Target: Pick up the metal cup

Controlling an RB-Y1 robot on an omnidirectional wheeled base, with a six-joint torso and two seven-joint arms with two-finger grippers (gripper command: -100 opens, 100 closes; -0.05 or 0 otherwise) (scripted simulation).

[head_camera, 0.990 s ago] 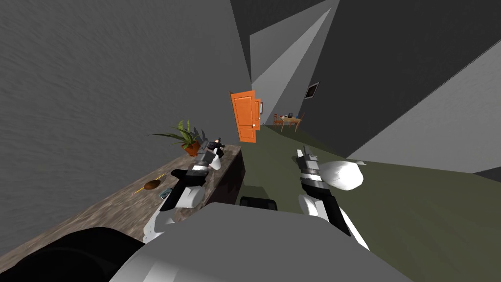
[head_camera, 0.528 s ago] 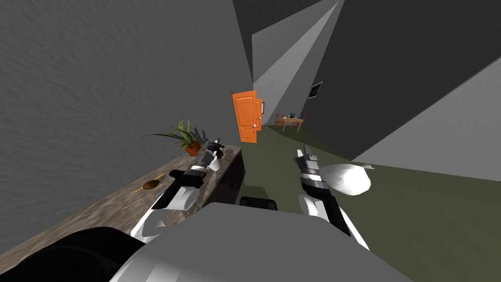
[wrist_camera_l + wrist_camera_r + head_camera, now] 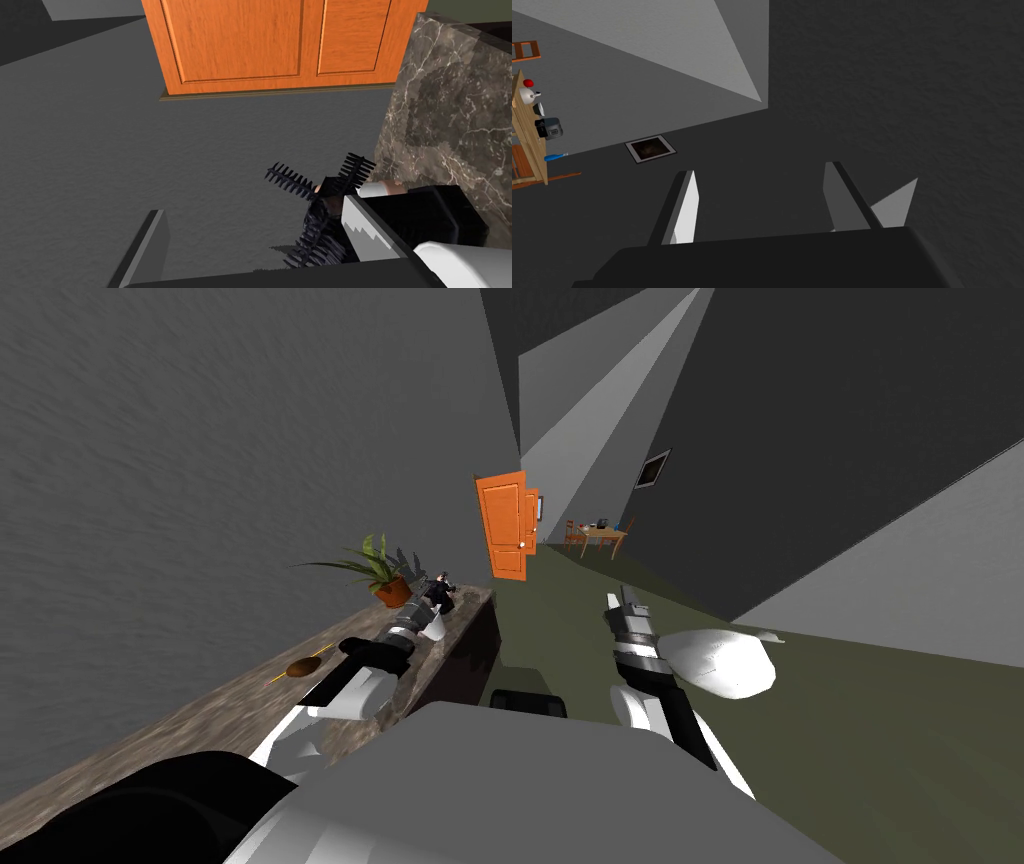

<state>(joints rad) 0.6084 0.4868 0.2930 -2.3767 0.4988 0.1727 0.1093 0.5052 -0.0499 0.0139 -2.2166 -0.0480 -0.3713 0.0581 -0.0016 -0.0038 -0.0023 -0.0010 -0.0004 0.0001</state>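
Cup (image 3: 436, 627) stands on counter (image 3: 200, 718), near figurine (image 3: 440, 588) and plant (image 3: 378, 563).

Grey left wall (image 3: 200, 438), dark right wall (image 3: 820, 418) with a picture (image 3: 654, 469), olive floor (image 3: 880, 738), brown marbled surface (image 3: 200, 723) along the left wall, orange door (image 3: 500, 523), wooden table (image 3: 600, 534) far off.

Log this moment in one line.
left hand open | beside white cup | marble counter end | right hand open over floor

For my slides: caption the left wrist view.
Open left gripper facing a black spiky figure, marble counter and orange door.
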